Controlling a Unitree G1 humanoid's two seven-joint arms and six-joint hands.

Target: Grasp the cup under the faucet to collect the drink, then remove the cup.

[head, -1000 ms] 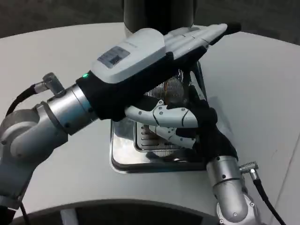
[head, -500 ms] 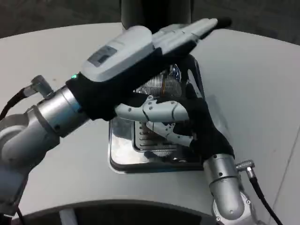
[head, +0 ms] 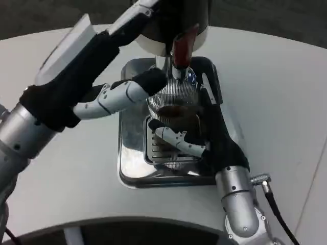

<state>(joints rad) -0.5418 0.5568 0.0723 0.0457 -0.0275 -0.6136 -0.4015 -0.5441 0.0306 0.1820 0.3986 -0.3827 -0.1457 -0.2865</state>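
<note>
Cup (head: 172,104), dark drink inside, sits within my open right hand (head: 204,138), not yet gripped, under the faucet (head: 182,48); my left hand (head: 120,97) looks open. A tilt on removal could spill it.

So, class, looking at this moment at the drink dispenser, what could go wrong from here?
1. The cup, with the right hand open around it under the red faucet lever, already holds dark drink; it may overflow onto the drip tray.
2. The left hand reaches close beside the cup and might knock it.
</note>
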